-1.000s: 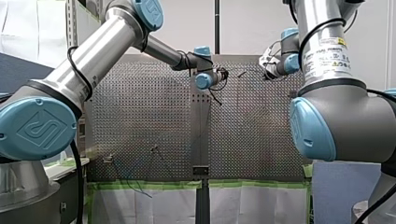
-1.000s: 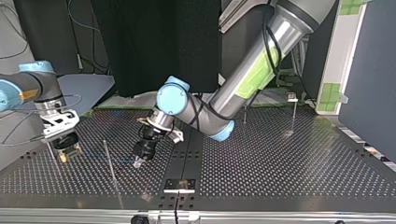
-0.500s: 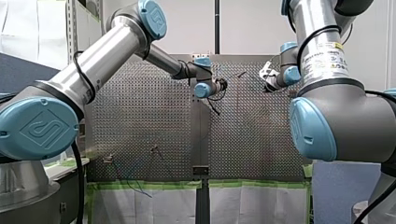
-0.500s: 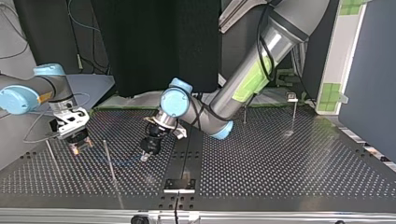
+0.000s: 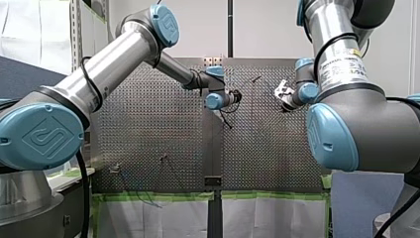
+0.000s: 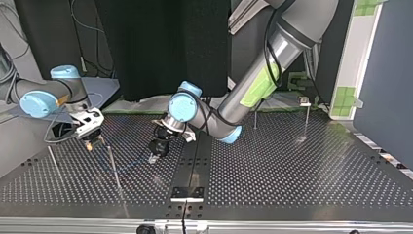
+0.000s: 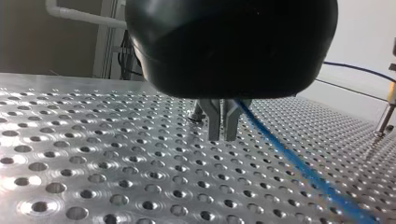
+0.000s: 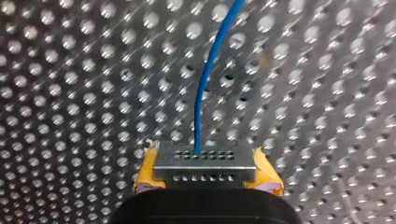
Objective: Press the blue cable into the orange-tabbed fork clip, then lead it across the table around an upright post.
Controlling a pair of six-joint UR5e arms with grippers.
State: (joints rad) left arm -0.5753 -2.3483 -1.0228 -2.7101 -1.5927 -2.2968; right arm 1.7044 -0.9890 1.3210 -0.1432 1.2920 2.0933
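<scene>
Reading as a robotics lab cell. My left arm (image 5: 111,57) and my right arm (image 5: 341,49), silver with blue joint caps, are reaching over a perforated metal surface (image 6: 302,170) with thin upright posts (image 6: 113,165) standing in it. Black backdrop (image 6: 160,44) is hanging behind, green tape (image 5: 148,196) is running along the surface edge, white sheeting (image 5: 163,218) is hanging below.

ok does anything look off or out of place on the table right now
nothing stands out: the blue cable runs from my left tool to my right tool, both shut on it, and no spill or damage shows on the perforated table.
</scene>
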